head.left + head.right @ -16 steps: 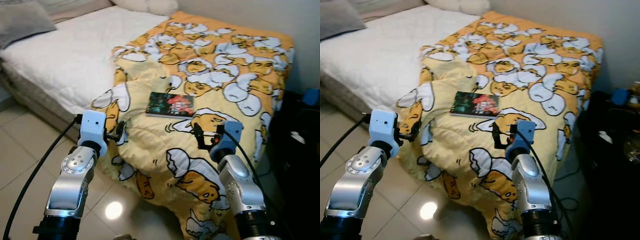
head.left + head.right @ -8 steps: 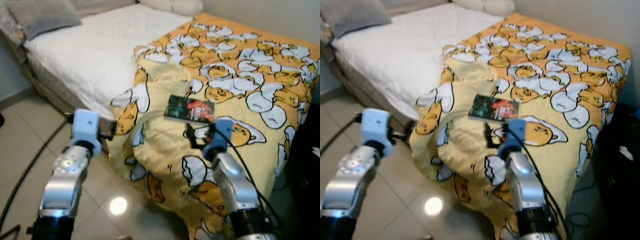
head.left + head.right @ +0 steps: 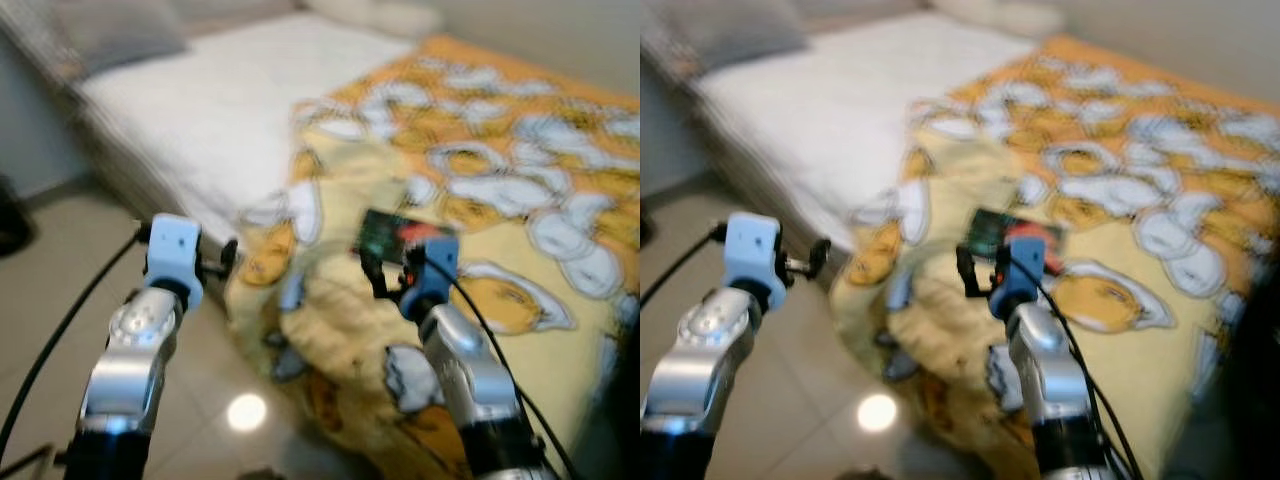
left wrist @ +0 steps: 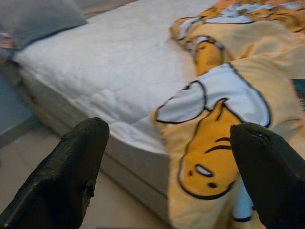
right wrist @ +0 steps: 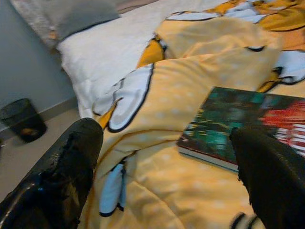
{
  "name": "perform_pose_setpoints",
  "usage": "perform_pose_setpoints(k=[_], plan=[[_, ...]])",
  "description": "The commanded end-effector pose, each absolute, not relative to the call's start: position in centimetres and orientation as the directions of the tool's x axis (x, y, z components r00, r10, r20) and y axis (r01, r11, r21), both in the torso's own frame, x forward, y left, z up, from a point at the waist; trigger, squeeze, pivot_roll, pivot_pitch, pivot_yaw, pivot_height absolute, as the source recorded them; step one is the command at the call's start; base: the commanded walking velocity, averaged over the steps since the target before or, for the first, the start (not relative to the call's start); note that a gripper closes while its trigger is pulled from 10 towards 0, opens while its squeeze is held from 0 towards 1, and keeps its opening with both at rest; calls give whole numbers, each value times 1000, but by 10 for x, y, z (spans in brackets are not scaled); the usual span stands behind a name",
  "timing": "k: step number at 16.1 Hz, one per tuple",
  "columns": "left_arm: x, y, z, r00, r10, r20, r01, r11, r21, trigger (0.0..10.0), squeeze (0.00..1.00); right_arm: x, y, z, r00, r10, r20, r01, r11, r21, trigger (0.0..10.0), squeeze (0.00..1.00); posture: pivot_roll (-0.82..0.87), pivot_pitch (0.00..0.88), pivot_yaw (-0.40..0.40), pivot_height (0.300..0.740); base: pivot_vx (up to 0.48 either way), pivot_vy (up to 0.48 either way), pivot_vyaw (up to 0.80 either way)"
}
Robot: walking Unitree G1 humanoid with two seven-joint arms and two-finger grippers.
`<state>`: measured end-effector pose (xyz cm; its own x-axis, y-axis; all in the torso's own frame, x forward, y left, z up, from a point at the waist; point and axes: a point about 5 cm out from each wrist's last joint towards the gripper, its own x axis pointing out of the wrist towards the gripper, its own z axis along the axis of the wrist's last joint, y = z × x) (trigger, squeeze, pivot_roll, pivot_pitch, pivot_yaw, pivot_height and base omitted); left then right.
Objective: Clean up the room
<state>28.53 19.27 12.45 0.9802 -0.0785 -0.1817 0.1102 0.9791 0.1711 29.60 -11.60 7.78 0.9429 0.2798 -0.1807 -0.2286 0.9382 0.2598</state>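
Book [image 5: 238, 125] just beyond right gripper's [image 5: 167, 157] spread jaws

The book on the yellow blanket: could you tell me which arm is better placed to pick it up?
Right. The right pincer is open just before the book, while the left pincer hovers off the mattress edge.
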Motion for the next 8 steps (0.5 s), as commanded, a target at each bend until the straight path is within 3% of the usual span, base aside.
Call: perform_pose_setpoints(k=[1, 8], plan=[[286, 186, 125, 978, -103, -180, 134, 977, 169, 10000, 1000, 295, -123, 78, 942, 275, -191, -221, 939, 263, 10000, 0, -7, 0, 0, 740, 304, 0, 0], [286, 185, 125, 974, -119, -192, 153, 973, 174, 10000, 1000, 294, -126, 75, 938, 270, -218, -209, 941, 266, 10000, 0, -7, 0, -1, 740, 277, 0, 0]])
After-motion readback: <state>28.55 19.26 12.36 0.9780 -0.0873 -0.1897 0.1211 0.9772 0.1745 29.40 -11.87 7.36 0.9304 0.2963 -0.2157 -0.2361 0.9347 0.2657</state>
